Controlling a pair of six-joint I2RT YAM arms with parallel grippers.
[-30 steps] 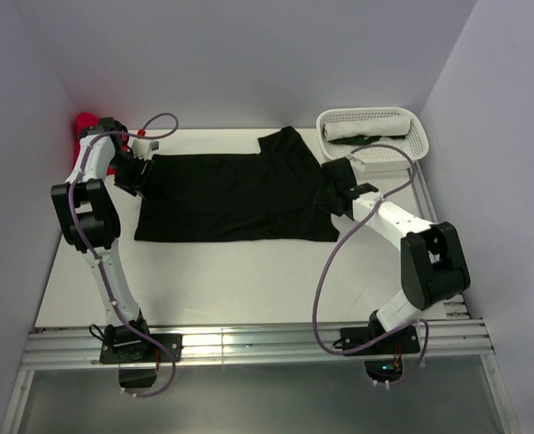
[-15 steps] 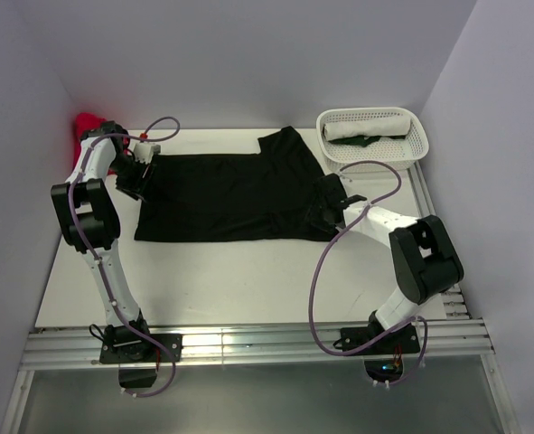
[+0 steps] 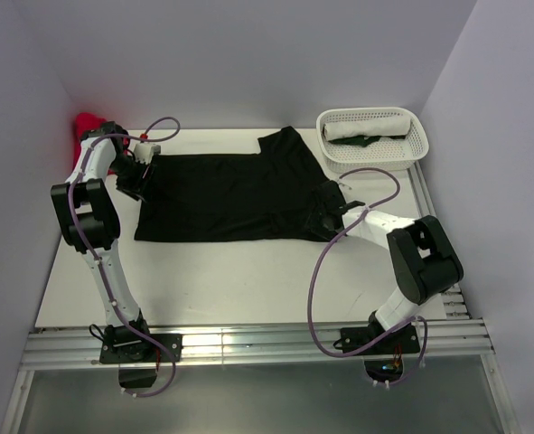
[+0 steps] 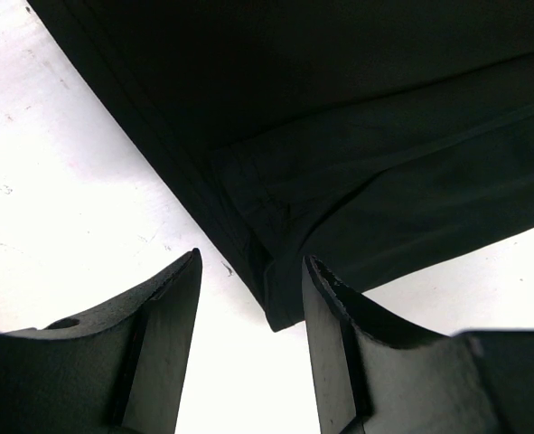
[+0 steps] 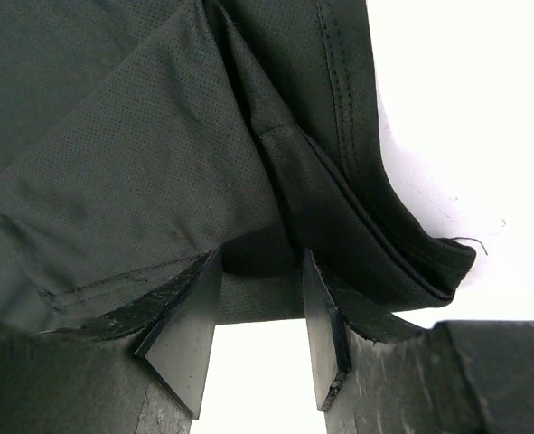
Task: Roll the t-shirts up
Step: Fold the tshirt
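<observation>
A black short-sleeved t-shirt (image 3: 230,194) lies spread flat on the white table. My left gripper (image 3: 138,174) is at its far left corner. In the left wrist view the gripper (image 4: 252,264) is open, and the shirt's corner (image 4: 280,303) lies on the table between the fingertips. My right gripper (image 3: 326,215) is low at the shirt's near right corner. In the right wrist view the gripper (image 5: 260,262) is open and straddles a raised fold of the black cloth (image 5: 158,172). The hemmed edge (image 5: 411,262) lies to the right of the fingers.
A white lattice basket (image 3: 416,145) stands at the back right and holds a rolled white shirt (image 3: 370,124) and a dark rolled cloth. A red cloth (image 3: 87,122) sits in the back left corner behind the left arm. Walls close in on three sides.
My right gripper has moved from beside the basket, left and nearer, down onto the shirt's near right corner. My left gripper has shifted slightly at the shirt's left corner.
</observation>
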